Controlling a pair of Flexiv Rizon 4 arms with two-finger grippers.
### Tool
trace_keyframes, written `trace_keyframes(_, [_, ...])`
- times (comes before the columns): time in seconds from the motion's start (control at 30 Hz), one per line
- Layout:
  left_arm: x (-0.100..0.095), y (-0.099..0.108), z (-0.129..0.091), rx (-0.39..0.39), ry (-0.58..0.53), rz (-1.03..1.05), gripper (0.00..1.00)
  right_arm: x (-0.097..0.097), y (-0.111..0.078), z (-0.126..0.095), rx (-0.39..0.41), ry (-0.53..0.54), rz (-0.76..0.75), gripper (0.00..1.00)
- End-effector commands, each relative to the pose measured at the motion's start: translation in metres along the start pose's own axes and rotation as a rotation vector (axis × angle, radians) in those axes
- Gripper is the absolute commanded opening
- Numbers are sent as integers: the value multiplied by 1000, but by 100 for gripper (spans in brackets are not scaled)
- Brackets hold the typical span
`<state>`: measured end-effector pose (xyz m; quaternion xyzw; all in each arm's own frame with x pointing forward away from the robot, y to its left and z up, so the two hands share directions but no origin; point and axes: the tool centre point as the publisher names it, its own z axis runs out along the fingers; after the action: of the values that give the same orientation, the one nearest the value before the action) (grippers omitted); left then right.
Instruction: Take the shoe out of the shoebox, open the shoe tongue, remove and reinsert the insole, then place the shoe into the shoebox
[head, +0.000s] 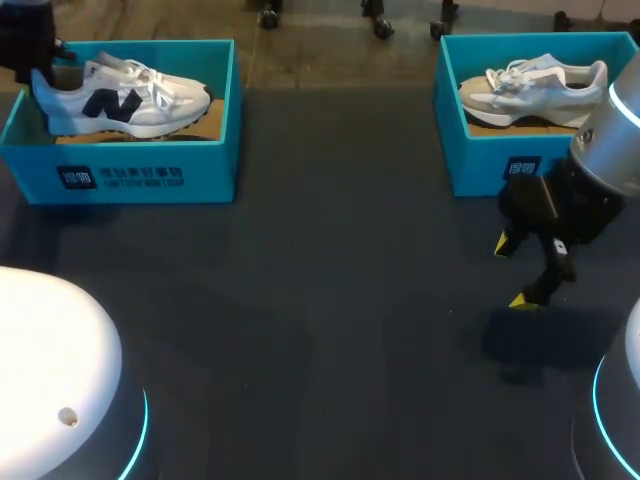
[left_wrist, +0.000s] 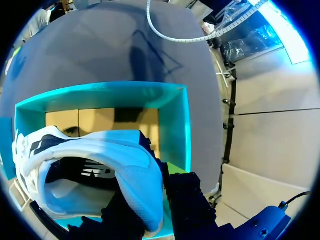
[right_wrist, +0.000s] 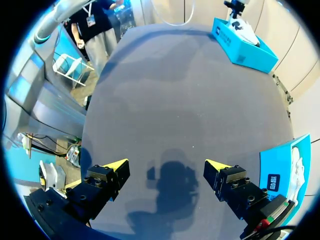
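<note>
A white shoe with navy marks (head: 125, 100) lies in the left blue shoebox (head: 140, 175). My left gripper (head: 38, 72) is at that box's left end. The left wrist view shows this gripper (left_wrist: 155, 202) shut on the heel collar of the white shoe (left_wrist: 100, 155), above the left shoebox's brown floor and blue walls (left_wrist: 177, 125). A second, beige shoe (head: 535, 88) rests in the right shoebox (head: 490, 165). My right gripper (head: 515, 272) hangs open over the dark table in front of that box. In its own view the right gripper (right_wrist: 167, 167) has nothing between its fingers.
The dark table (head: 330, 300) stretches between and in front of the two boxes. From the right wrist, the left shoebox (right_wrist: 242, 42) shows far ahead and a corner of the right shoebox (right_wrist: 282, 175) lies beside the gripper. White arm bases (head: 50, 350) stand at the near edge.
</note>
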<state>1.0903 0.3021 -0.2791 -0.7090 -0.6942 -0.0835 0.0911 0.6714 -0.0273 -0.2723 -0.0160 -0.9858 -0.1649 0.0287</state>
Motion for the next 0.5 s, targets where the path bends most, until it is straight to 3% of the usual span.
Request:
trace_keyframes(0.03, [-10,4,13,0,0,-10,0,0,0,1,1,0,0,100])
trace_keyframes(0.5, [-22,14,50,35,2,-71,0,0,0,1,1,0,0,100])
